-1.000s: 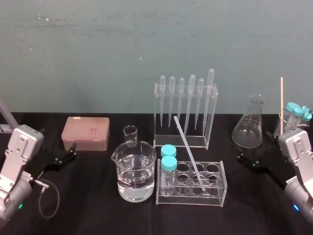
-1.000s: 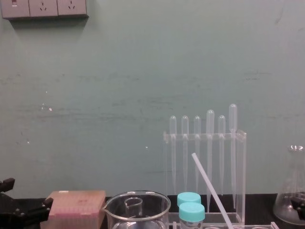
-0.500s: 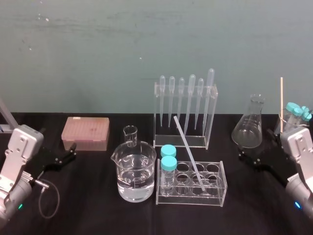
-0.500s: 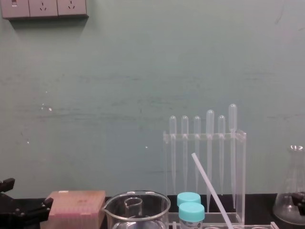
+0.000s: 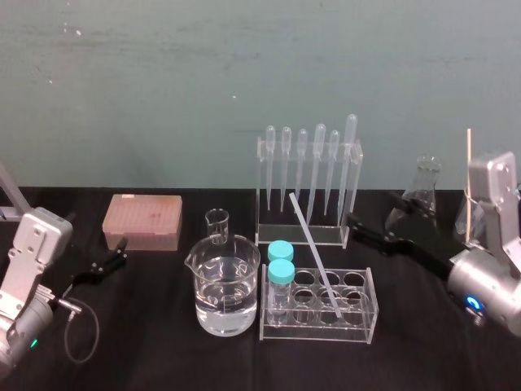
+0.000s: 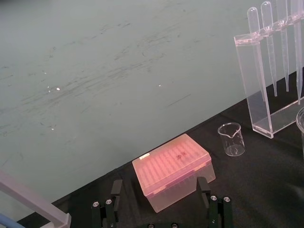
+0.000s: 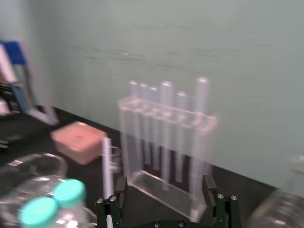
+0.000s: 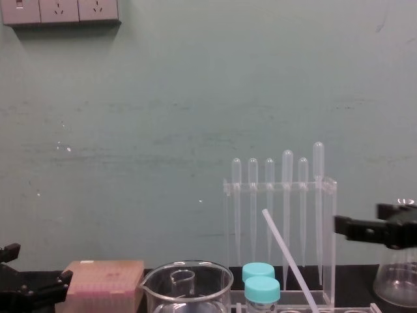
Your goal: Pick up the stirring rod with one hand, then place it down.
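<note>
The stirring rod (image 5: 314,252) is whitish, the tube caps (image 5: 281,251) turquoise, the tip box (image 5: 142,221) pink, the table (image 5: 163,352) black.

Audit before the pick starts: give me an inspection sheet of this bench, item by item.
Surface: black table top, no spills seen.
Job's things: stirring rod leans tilted in the clear tube rack, lower end in one of its holes, untouched.
Clutter: beaker of water, small beaker, pink tip box, pipette rack, flask, two teal-capped tubes in the tube rack.
Grippers: right tool open, in the air between pipette rack and flask, apart from the rod; left tool open, low by the pink tip box.
Cables: grey cable looped on the table beside the left arm.
Surroundings: teal wall with sockets; nobody seen.
</note>
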You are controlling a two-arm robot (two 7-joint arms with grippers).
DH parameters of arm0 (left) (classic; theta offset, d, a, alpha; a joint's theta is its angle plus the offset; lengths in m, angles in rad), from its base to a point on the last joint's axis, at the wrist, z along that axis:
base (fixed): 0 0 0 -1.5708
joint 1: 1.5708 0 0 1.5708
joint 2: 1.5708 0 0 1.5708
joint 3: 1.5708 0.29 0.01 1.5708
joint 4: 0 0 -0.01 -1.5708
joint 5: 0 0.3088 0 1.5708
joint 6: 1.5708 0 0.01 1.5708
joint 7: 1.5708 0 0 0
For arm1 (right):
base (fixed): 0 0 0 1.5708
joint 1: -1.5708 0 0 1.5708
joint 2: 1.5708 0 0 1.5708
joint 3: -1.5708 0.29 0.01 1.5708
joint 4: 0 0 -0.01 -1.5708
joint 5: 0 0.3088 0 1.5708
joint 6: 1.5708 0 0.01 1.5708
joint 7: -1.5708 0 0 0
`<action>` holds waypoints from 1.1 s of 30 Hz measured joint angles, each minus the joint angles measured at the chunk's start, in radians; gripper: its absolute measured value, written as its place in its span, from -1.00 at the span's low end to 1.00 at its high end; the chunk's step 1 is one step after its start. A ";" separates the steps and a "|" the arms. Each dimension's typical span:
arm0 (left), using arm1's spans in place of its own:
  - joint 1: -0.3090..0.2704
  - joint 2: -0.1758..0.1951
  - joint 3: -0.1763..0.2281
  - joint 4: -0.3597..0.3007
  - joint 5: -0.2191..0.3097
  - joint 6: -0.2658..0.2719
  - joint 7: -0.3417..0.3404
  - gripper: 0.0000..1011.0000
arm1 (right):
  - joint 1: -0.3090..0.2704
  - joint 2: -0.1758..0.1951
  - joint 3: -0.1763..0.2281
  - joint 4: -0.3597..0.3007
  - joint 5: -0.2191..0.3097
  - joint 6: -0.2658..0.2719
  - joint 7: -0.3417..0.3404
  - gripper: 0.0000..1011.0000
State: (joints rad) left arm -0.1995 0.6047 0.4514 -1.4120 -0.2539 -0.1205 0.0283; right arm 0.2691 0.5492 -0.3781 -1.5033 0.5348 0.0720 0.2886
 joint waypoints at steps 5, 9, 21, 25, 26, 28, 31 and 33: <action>0.000 0.000 0.000 0.000 0.000 0.000 0.000 0.98 | 0.044 -0.024 -0.013 0.010 0.036 0.069 0.081 0.98; 0.000 0.000 0.000 0.000 0.000 0.000 0.000 0.98 | 0.086 -0.039 -0.038 0.044 0.036 0.106 0.141 0.98; 0.000 0.000 0.000 0.000 0.000 0.000 0.000 0.98 | 0.191 -0.091 -0.108 0.175 0.000 0.137 0.217 0.98; 0.000 0.000 0.000 0.000 0.000 0.000 0.000 0.98 | 0.213 -0.109 -0.121 0.212 -0.003 0.139 0.229 0.98; 0.000 0.000 0.000 0.000 0.000 0.000 0.000 0.98 | 0.220 -0.115 -0.124 0.224 -0.004 0.139 0.232 0.98; 0.000 0.000 0.000 0.000 0.000 0.000 0.000 0.98 | 0.227 -0.121 -0.127 0.235 -0.005 0.139 0.235 0.98; 0.000 0.000 0.000 0.000 0.000 0.000 0.000 0.98 | 0.237 -0.131 -0.132 0.255 -0.008 0.137 0.241 0.98; 0.000 0.000 0.000 0.000 0.000 0.000 0.000 0.98 | 0.245 -0.139 -0.135 0.267 -0.010 0.134 0.244 0.98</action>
State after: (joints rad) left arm -0.1995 0.6047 0.4514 -1.4120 -0.2539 -0.1205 0.0283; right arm 0.5137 0.4106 -0.5129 -1.2360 0.5251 0.2063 0.5325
